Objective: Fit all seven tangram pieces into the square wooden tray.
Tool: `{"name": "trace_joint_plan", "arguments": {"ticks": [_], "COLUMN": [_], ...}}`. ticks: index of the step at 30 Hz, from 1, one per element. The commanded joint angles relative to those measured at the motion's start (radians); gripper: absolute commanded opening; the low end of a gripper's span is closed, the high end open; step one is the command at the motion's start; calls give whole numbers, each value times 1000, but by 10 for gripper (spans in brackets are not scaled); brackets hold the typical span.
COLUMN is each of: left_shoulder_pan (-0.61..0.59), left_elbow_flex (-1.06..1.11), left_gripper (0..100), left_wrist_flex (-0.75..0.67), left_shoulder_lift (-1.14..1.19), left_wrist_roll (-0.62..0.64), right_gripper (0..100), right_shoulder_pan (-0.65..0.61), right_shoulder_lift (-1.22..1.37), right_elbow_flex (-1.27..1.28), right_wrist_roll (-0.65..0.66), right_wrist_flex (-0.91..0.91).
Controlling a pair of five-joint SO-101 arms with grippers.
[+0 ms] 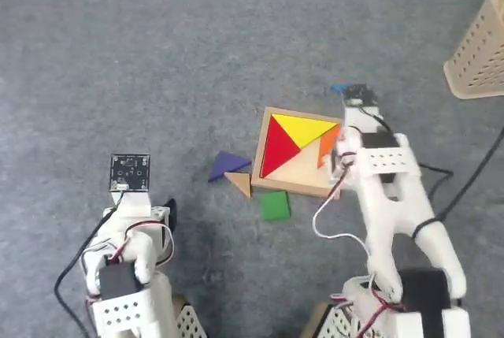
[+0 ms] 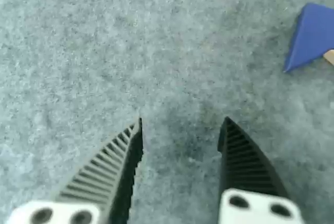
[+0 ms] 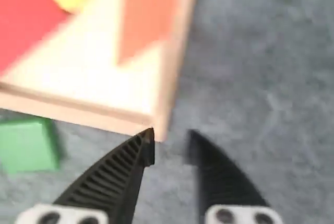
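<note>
Grey carpet (image 1: 157, 78) bears tray (image 1: 293, 187), right hand (image 3: 171, 135) at its corner.

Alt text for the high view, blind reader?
A square wooden tray on grey carpet holds a red triangle, a yellow triangle and an orange piece, with the right arm over its right edge. A blue triangle, a tan wooden triangle and a green square lie loose beside it; the left arm sits at lower left.

Worktop (image 1: 157, 78) left of the tray (image 1: 295, 187) was open, apart from the blue piece (image 1: 227, 165), tan triangle (image 1: 239, 183) and green square (image 1: 275, 206) near its rim. Right arm (image 1: 386, 188) overhung the tray's right edge.
</note>
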Motion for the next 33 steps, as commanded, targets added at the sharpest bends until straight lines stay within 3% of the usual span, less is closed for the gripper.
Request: {"name": "trace_joint_plan", "arguments": {"ticks": [1, 17, 24, 33], "left_shoulder_pan": [-5, -5, -5, -5], "left_elbow_flex": [-4, -4, -4, -4], "left_gripper": [226, 226, 226, 226], "left_wrist_flex": [6, 6, 6, 6], "left_shoulder_lift": [-17, -17, -17, -17], "left_wrist_roll": [8, 8, 8, 8], "right_gripper": [250, 244, 62, 28], "right_shoulder_pan": [-35, -18, 91, 148], "right_shoulder_lift": [-2, 341, 375, 358], "right_elbow_flex": [-89, -215, -207, -92], "right_wrist_roll": [-38, -95, -84, 86], "right_wrist_flex": [-12, -27, -33, -7]}}
